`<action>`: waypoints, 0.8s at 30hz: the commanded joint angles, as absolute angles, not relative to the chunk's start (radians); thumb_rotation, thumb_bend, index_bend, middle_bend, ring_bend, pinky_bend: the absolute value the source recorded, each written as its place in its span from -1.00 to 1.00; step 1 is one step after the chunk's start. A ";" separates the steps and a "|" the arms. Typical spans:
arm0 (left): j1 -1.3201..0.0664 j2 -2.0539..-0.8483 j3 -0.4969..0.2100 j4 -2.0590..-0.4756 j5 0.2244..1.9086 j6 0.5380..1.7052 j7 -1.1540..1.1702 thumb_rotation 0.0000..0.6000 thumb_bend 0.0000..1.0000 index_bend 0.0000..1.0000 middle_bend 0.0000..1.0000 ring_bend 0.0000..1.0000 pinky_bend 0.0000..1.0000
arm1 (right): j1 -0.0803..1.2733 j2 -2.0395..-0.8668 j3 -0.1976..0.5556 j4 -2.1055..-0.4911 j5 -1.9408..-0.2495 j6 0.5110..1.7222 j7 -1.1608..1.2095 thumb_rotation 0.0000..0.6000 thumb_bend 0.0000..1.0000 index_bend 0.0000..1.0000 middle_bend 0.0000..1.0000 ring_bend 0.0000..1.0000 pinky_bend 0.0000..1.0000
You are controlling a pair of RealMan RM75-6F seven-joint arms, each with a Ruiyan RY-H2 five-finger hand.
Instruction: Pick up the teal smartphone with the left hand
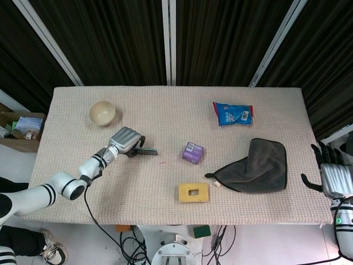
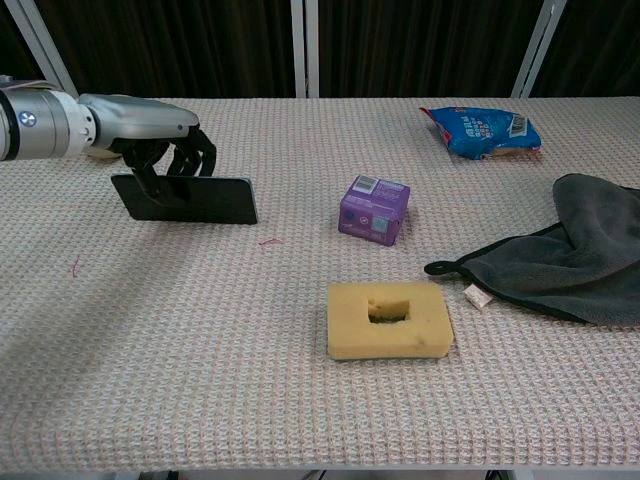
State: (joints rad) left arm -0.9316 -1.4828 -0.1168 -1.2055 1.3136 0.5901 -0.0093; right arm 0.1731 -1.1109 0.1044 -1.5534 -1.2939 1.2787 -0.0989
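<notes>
My left hand (image 1: 126, 141) (image 2: 150, 128) grips the teal smartphone (image 1: 146, 150) (image 2: 187, 200) by its left end and holds it with its lower edge on the table's left half. In the chest view the phone is tipped up so its dark screen faces the camera. In the head view it shows only as a thin dark edge jutting right from the fingers. My right hand (image 1: 331, 174) hangs off the table's right edge, fingers spread, holding nothing; the chest view does not show it.
A beige bowl (image 1: 102, 112) sits behind the left hand. A purple box (image 2: 375, 210), a yellow sponge (image 2: 389, 319), a grey cloth (image 2: 570, 250) and a blue snack bag (image 2: 480, 130) lie to the right on the woven table mat (image 2: 200, 330).
</notes>
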 commanded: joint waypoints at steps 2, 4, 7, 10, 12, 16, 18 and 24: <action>-0.932 -1.512 -0.116 -1.163 1.347 0.641 -0.015 1.00 0.46 -0.36 -0.35 -0.20 0.22 | 0.173 -1.113 0.105 -1.550 -1.293 1.278 -0.097 0.72 -0.30 -1.00 -1.00 -1.00 -1.00; -0.928 -1.522 -0.110 -1.141 1.366 0.669 -0.005 1.00 0.29 -0.55 -0.55 -0.40 0.03 | 0.173 -1.113 0.106 -1.548 -1.293 1.280 -0.095 0.72 -0.30 -1.00 -1.00 -1.00 -1.00; -0.905 -1.547 -0.116 -1.113 1.390 0.772 0.029 1.00 -0.07 -0.80 -0.78 -0.70 -0.27 | 0.171 -1.111 0.107 -1.549 -1.293 1.285 -0.092 0.72 -0.30 -1.00 -1.00 -1.00 -1.00; -0.863 -1.575 -0.124 -1.091 1.424 0.922 0.063 1.00 -0.35 -0.85 -0.81 -0.77 -0.33 | 0.170 -1.109 0.108 -1.549 -1.296 1.290 -0.089 0.72 -0.30 -1.00 -1.00 -1.00 -1.00; -0.833 -1.570 -0.120 -1.101 1.439 0.993 0.079 1.00 -0.47 -0.85 -0.81 -0.78 -0.33 | 0.168 -1.109 0.107 -1.549 -1.301 1.295 -0.086 0.72 -0.30 -1.00 -1.00 -1.00 -1.00; -0.758 -1.504 -0.099 -1.203 1.449 1.095 0.115 1.00 -0.71 -0.85 -0.79 -0.79 -0.33 | 0.162 -1.111 0.105 -1.544 -1.317 1.312 -0.078 0.72 -0.30 -1.00 -1.00 -1.00 -1.00; -0.710 -1.463 -0.079 -1.267 1.456 1.150 0.133 1.00 -0.82 -0.85 -0.78 -0.79 -0.33 | 0.158 -1.114 0.102 -1.536 -1.327 1.324 -0.072 0.71 -0.30 -1.00 -1.00 -1.00 -1.00; -0.499 -1.293 0.037 -1.479 1.446 1.315 0.182 1.00 -1.00 -0.85 -0.78 -0.81 -0.34 | 0.125 -1.124 0.080 -1.479 -1.389 1.404 -0.106 0.72 -0.40 -1.00 -1.00 -1.00 -1.00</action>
